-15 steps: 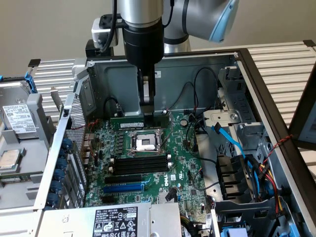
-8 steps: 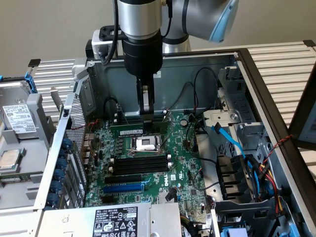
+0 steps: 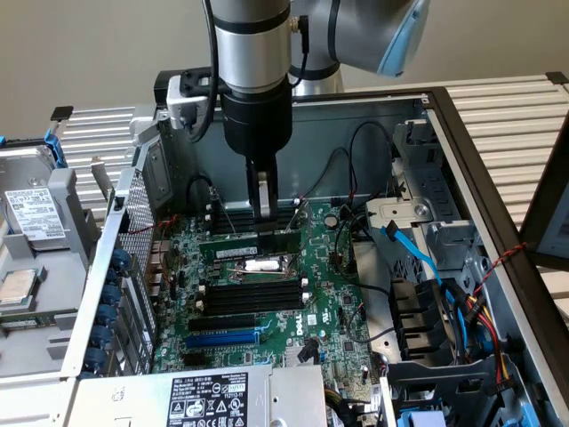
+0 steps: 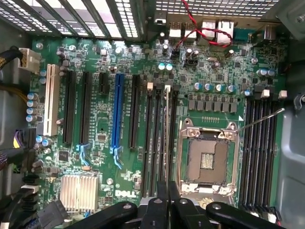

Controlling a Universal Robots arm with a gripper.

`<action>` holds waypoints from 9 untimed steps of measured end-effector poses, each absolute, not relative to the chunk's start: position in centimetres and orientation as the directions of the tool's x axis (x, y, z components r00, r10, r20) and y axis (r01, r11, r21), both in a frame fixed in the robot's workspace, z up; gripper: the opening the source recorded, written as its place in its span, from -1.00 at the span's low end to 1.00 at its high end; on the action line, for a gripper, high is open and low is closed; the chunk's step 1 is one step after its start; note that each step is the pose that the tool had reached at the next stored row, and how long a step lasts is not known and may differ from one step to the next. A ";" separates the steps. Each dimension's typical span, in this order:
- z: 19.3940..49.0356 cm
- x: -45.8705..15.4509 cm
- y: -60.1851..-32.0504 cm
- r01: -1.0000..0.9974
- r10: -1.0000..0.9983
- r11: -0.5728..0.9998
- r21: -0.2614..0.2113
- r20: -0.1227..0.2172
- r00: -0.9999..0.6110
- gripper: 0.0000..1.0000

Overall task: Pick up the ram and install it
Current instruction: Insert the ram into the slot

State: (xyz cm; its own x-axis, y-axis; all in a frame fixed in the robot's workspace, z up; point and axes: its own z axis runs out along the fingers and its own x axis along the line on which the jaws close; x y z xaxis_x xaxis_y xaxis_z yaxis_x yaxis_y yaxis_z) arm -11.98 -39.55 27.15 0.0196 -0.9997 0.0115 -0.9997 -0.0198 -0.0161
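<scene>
The ram (image 3: 252, 254) is a green stick with a white label. It stands on edge in line with one of the long black memory slots (image 3: 240, 298) of the motherboard, inside the open computer case. In the wrist view the ram (image 4: 167, 133) shows edge-on as a thin pale line along the third slot, next to the processor socket (image 4: 207, 157). My gripper (image 3: 263, 219) comes straight down onto the middle of its top edge. My gripper (image 4: 167, 193) is shut, and the stick's edge runs in between the black fingertips (image 4: 161, 191).
A blue slot (image 4: 117, 109) and more black slots lie beside the memory slots. Blue cables (image 3: 418, 258) and a drive cage (image 3: 418, 222) crowd the exterior view's right. A hard drive (image 3: 31, 213) lies outside the case at the left. The power supply (image 3: 209, 396) sits in front.
</scene>
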 end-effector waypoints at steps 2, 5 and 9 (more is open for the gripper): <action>26.8 -12.0 -39.8 -1.000 -1.000 -0.021 -0.016 0.012 0.020 -0.76; 26.2 -12.0 -40.4 -1.000 -1.000 -0.018 -0.016 0.009 0.018 -0.76; 25.7 -12.0 -40.8 -1.000 -1.000 -0.001 -0.016 -0.003 0.001 -0.76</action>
State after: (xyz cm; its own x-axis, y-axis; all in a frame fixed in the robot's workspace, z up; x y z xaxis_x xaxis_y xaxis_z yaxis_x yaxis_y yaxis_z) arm -12.00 -40.80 25.73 0.0006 -1.0000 -0.0028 -0.9999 -0.0005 -0.0163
